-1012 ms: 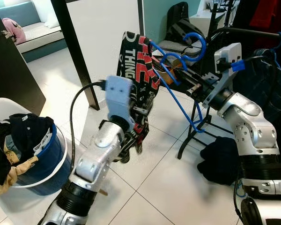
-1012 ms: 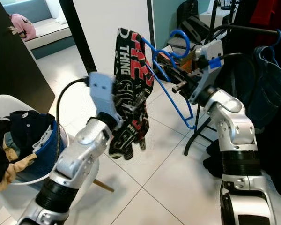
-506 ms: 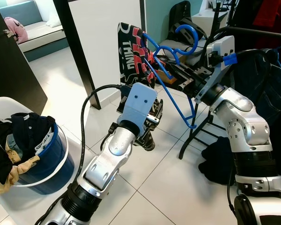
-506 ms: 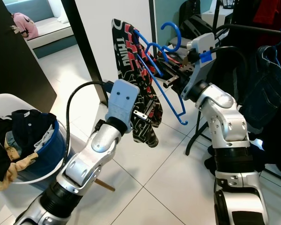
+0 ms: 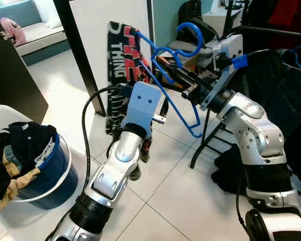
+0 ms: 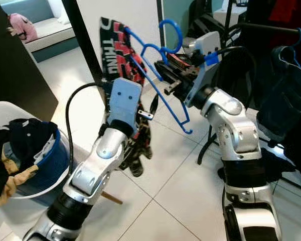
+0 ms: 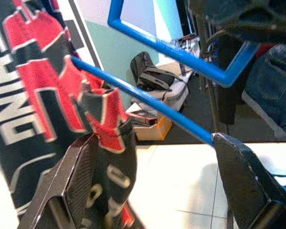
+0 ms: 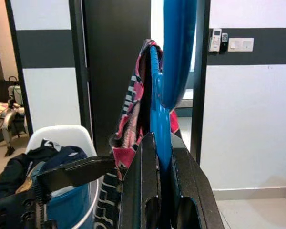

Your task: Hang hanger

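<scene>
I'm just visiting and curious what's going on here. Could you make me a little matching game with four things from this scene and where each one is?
Things:
1. blue plastic hanger
2. black-and-red printed garment
3. blue round laundry basket
4. blue denim jeans

Places:
A. hanging on the rail
B. on the white chair
C. clamped in the right gripper
D. draped over the hanger

Pairs: 1-C, 2-D, 3-B, 4-A

White capitals "THING" on the black-and-red garment (image 5: 121, 75) draped over the blue hanger (image 5: 166, 83).
</scene>
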Controlling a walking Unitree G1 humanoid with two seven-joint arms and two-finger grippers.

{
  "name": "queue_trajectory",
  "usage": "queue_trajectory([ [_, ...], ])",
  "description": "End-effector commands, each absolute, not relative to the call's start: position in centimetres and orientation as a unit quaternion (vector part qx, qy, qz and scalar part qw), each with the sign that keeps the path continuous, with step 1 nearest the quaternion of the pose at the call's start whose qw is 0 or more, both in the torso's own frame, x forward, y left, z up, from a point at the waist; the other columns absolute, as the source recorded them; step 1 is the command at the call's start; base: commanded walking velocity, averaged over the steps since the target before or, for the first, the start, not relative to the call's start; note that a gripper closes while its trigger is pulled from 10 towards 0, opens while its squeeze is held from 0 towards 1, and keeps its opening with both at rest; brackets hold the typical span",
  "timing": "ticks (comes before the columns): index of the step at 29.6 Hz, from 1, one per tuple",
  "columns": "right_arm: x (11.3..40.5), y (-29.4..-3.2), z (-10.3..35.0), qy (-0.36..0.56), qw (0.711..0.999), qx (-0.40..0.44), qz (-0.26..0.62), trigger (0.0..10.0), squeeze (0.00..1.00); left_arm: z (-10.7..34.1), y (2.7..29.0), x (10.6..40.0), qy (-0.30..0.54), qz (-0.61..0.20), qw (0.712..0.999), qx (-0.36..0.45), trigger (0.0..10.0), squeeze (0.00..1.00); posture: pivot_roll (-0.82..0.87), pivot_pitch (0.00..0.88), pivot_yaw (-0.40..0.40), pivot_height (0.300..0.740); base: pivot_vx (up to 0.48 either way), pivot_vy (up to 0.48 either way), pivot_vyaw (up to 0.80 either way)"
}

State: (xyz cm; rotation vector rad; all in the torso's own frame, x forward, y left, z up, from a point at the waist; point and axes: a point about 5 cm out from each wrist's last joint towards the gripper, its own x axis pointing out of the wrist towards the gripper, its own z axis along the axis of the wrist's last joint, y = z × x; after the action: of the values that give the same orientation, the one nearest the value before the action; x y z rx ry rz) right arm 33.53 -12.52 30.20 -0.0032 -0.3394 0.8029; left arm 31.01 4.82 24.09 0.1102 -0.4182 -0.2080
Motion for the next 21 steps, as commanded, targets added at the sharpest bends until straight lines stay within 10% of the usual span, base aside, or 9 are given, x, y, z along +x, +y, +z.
queue_trajectory([
  [1,32.8,-11.5,31.4,-0.193,0.892,0.000,0.409,10.0,0.00,24.3,5.3,31.3,-0.210,-0.086,0.973,0.047,10.0,0.00,-0.07,0.000,0.085,0.740,0.000,0.000,0.00],
  [3,32.8,-11.5,31.4,-0.193,0.892,0.000,0.409,10.0,0.00,24.3,5.3,31.3,-0.210,-0.086,0.973,0.047,10.0,0.00,-0.07,0.000,0.085,0.740,0.000,0.000,0.00],
  [4,32.7,-11.4,31.5,-0.193,0.891,0.001,0.412,10.0,0.00,24.4,5.4,31.4,-0.213,-0.080,0.973,0.049,0.0,0.00,-0.07,0.000,0.085,0.740,0.000,0.000,0.00],
  [21,31.0,-10.7,32.6,-0.203,0.871,0.001,0.448,10.0,0.00,24.1,8.5,32.6,-0.213,-0.017,0.973,0.088,0.0,0.00,-0.09,0.000,0.089,0.740,0.000,0.000,0.00],
])
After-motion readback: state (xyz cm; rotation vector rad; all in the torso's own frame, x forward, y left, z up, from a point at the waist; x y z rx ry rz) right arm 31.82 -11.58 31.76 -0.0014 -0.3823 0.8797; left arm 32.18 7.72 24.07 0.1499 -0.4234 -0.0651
